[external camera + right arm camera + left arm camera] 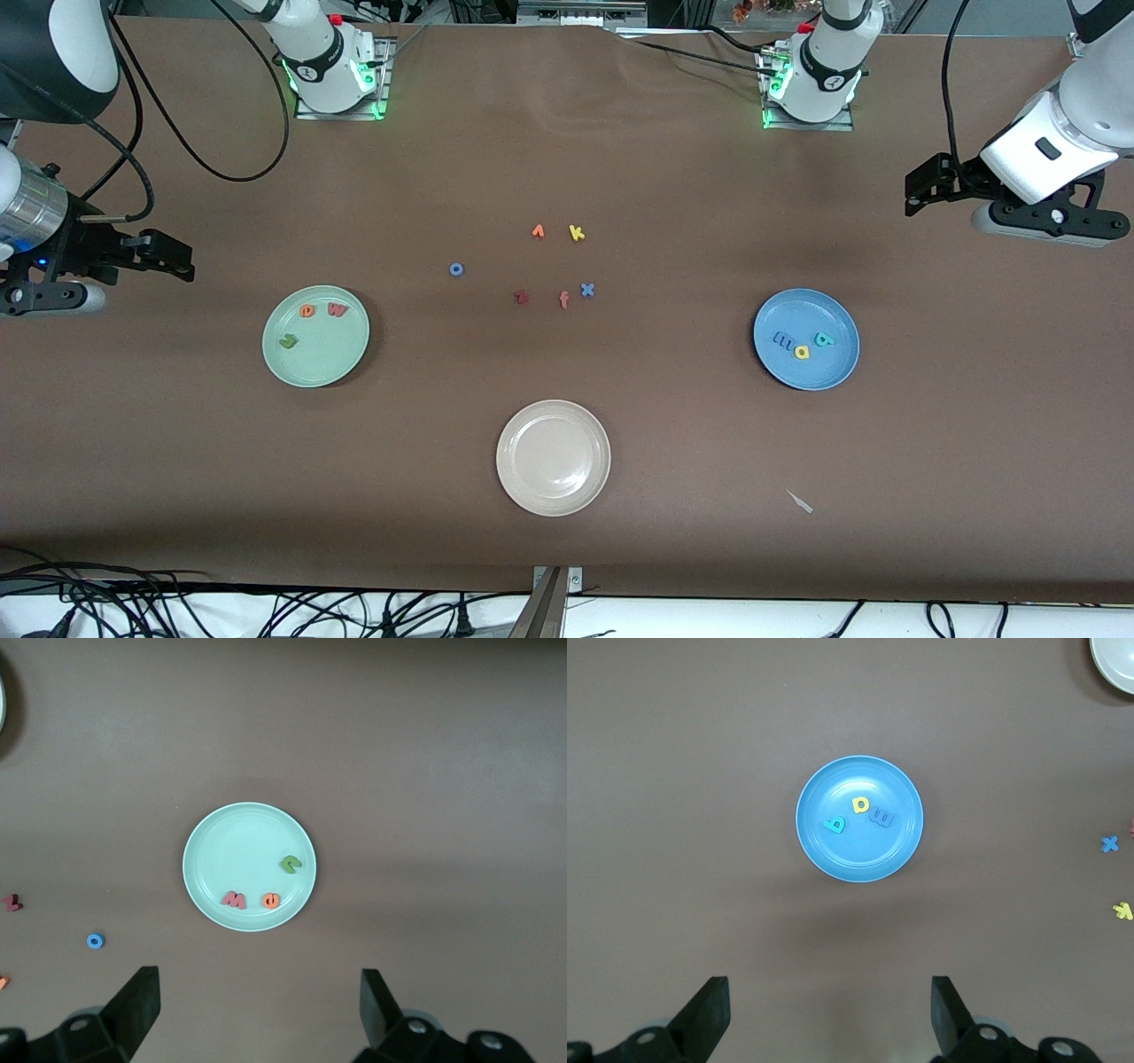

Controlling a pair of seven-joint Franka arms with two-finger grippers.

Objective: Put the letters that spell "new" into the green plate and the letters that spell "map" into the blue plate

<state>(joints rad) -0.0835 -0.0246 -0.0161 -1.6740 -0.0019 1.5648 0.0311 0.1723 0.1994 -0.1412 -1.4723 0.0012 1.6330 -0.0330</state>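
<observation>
While both arms wait up at the table's ends, every task letter already lies in its plate. The round pale mint-green plate [315, 337] sits twd the right arm's end w/ the olive-green foam n [288, 340], orange foam e [307, 310] & pinkish-red foam w [337, 309] in it; e & w lie side by side, n nearer the front cam, apart from them. The round medium-blue plate [806, 339] sits twd the left arm's end, holding the blue foam m [784, 338], yellow foam a [802, 352] & teal foam p [824, 338] close together.

Right gripper [182, 259] hangs over bare table near its end, fingers spread wide, nothing betw them. Left gripper [917, 193] likewise: wide apart, empty, over bare table at its end.

Betw the plates, loose foam letters: blue ring o [456, 269], dark red z [521, 297], blue x [586, 289], yellow k [576, 232]. A round beige plate [553, 457] lies nearest the front cam.
</observation>
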